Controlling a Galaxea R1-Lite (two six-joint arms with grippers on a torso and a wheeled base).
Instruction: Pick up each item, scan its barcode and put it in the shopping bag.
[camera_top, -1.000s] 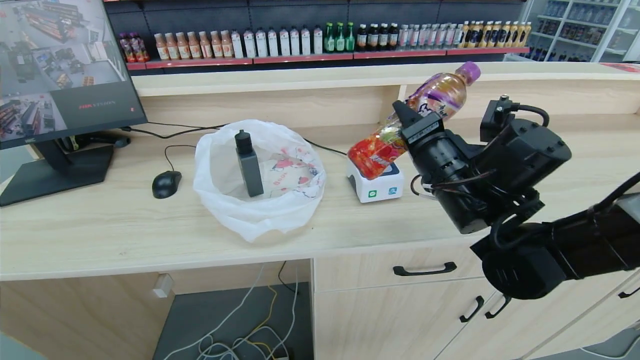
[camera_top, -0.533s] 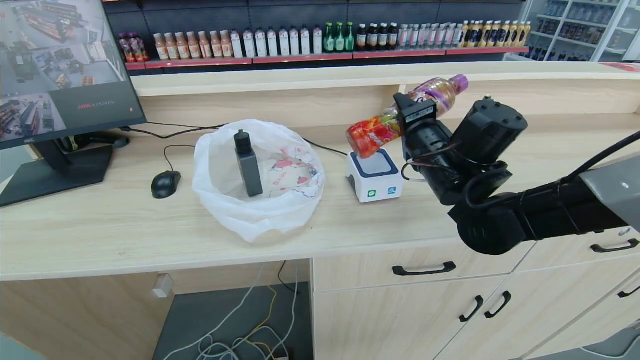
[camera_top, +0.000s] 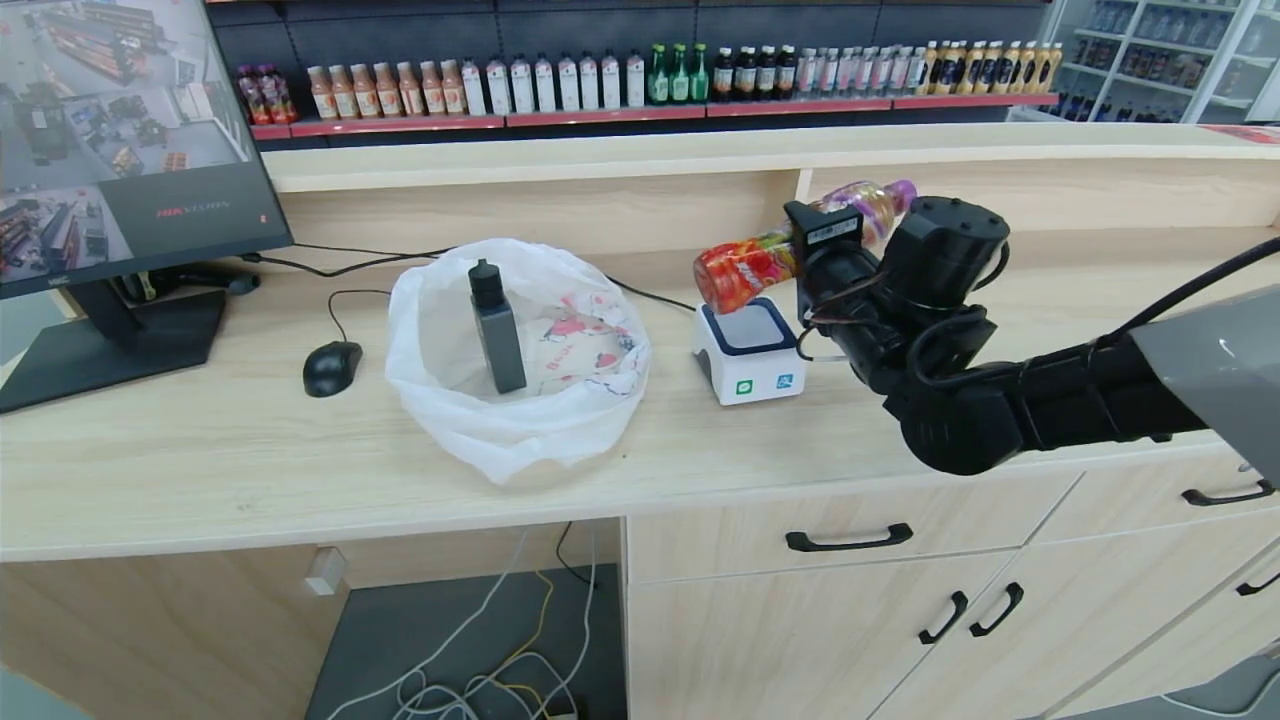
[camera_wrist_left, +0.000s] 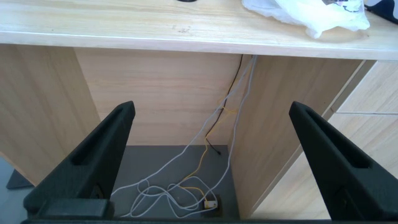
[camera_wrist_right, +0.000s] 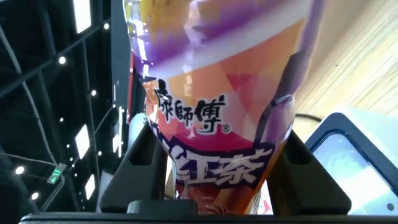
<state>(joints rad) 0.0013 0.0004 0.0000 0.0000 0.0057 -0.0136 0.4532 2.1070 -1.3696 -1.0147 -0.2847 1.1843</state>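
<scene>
**Drink bottle (camera_top: 745, 268) in the right tool (camera_top: 803, 247), held over the scanner (camera_top: 750, 352)**

In the head view, we see the right tool pinching the drink bottle around its middle. The bottle lies almost level, its purple cap raised a little toward the right and its orange-red base pointing left. The base hangs just above the scanner's dark top window, and we see no contact between the two. The scanner is a small white box standing on the wooden table (camera_top: 250, 460), just right of the shopping bag (camera_top: 520, 440). The white bag sits open on the table with a grey bottle (camera_top: 497, 330) upright inside it. Left of the bag lies a black mouse (camera_top: 332, 367), and beyond that a monitor (camera_top: 120, 130) stands at the table's left end. Shelves of bottled drinks run along the back wall.

In the left wrist view, the left tool (camera_wrist_left: 211, 162) hangs below the table's edge (camera_wrist_left: 155, 31), facing the open space underneath. Its two black fingers (camera_wrist_left: 93, 168) are spread wide with nothing between them. Loose cables (camera_wrist_left: 186, 193) trail down to the floor there, and a fold of the bag (camera_wrist_left: 311, 15) shows above the table's front edge.

In the right wrist view, the bottle's label (camera_wrist_right: 217, 124) sits close before the camera. The right tool's fingers (camera_wrist_right: 143, 168) press against both sides of the bottle. Part of the scanner's white casing and window (camera_wrist_right: 354, 155) shows beside the bottle, farther off.
</scene>
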